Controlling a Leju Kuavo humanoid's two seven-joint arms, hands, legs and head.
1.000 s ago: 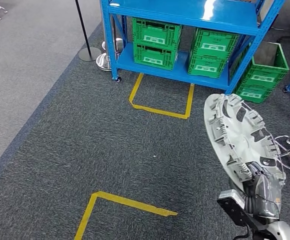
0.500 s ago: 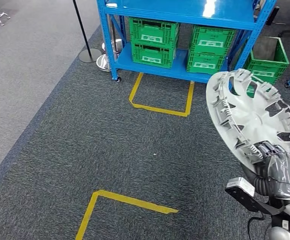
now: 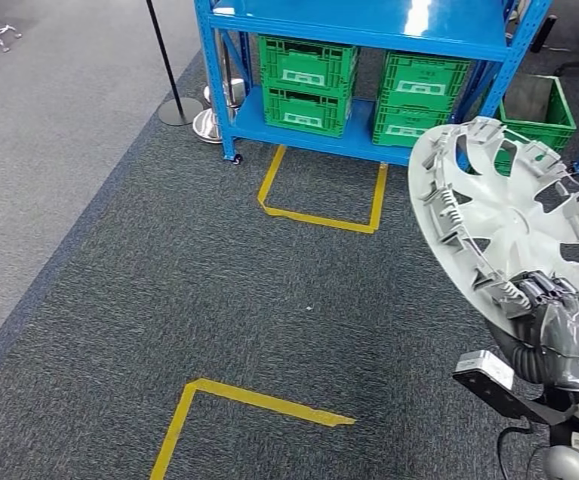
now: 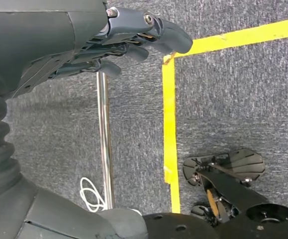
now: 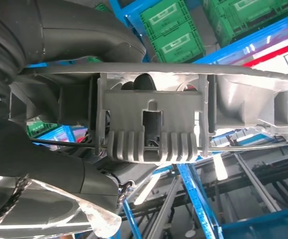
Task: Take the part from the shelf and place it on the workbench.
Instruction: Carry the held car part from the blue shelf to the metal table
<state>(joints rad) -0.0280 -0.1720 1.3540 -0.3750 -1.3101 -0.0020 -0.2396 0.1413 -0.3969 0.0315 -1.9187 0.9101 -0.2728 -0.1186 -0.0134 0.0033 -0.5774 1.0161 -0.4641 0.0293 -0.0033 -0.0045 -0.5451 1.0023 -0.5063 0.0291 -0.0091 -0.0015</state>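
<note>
The part is a silver-grey wheel cover (image 3: 509, 215), ribbed inner side facing me, held tilted at the right of the head view. My right hand (image 3: 561, 335) grips its lower rim from below. In the right wrist view the cover's rim and clip (image 5: 153, 124) lie right across the hand (image 5: 70, 40), thumb on one face and fingers on the other. My left hand (image 4: 97, 50) hangs over the grey carpet with its fingers stretched out and nothing in it. The blue shelf (image 3: 361, 30) stands ahead.
Green crates (image 3: 309, 75) sit on the shelf's lower level, and another crate (image 3: 531, 125) stands on the floor to its right. Yellow tape marks a square (image 3: 322, 190) before the shelf and a corner (image 3: 248, 405) nearer me. A black stanchion (image 3: 167, 65) stands at the left.
The wheel cover has risen and swung further toward the right edge of my view, still in my right hand. The view has shifted a little, bringing the shelf slightly left.
</note>
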